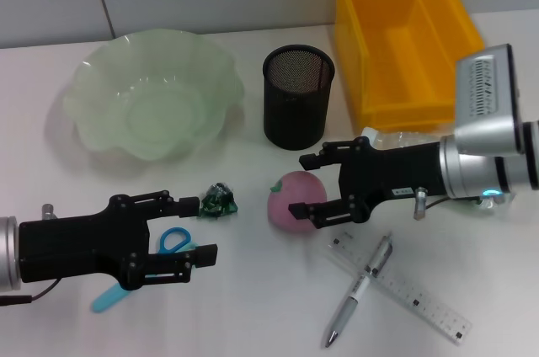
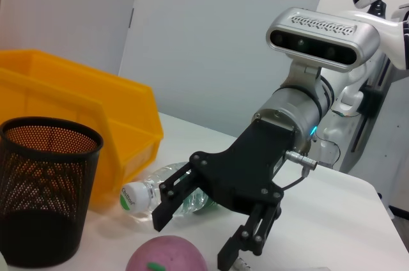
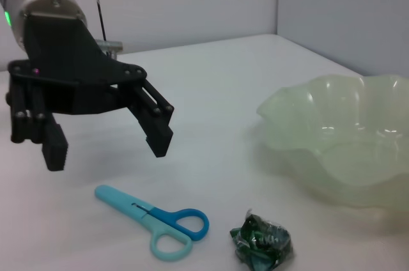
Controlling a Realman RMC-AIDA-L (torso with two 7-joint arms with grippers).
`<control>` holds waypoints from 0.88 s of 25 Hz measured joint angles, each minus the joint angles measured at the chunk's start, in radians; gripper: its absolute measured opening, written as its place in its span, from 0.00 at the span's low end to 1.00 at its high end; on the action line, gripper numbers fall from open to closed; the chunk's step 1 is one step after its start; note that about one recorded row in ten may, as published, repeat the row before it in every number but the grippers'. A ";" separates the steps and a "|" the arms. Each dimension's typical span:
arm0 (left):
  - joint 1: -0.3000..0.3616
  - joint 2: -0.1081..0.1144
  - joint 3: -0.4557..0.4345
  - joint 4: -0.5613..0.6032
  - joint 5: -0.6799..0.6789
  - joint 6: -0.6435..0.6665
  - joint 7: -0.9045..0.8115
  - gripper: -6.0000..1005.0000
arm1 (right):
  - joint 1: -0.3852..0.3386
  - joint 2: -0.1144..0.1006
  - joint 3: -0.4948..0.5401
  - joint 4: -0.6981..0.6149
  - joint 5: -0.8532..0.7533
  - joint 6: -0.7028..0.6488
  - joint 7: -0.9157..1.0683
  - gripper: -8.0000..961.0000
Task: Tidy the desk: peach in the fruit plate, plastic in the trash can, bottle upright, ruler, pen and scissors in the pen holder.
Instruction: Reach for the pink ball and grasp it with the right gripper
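While the right gripper (image 1: pixel 307 185) hangs wide open with nothing held, the pink peach (image 1: pixel 294 198) sits on the counter (image 1: pixel 253 306) just ahead of its spread fingers. The left gripper (image 1: pixel 199 227) is open and empty too, just above the blue scissors (image 1: pixel 143 269), with the green plastic (image 1: pixel 219 199) beside its upper fingertip.

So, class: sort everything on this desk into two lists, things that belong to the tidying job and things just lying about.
Belongs to the job:
peach
fruit plate
plastic wrapper
yellow bin
bottle
ruler
pen
scissors
pen holder

Just lying about:
nothing visible; both grippers, left and right, are open.
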 joint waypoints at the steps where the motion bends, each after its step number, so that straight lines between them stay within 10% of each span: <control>1: 0.000 0.000 0.000 0.000 0.000 0.000 0.000 0.78 | 0.000 0.000 0.000 0.000 0.000 0.000 0.000 0.81; 22: 0.006 0.001 -0.026 0.000 0.001 0.013 -0.002 0.77 | 0.032 0.003 -0.081 0.058 0.009 0.097 0.003 0.67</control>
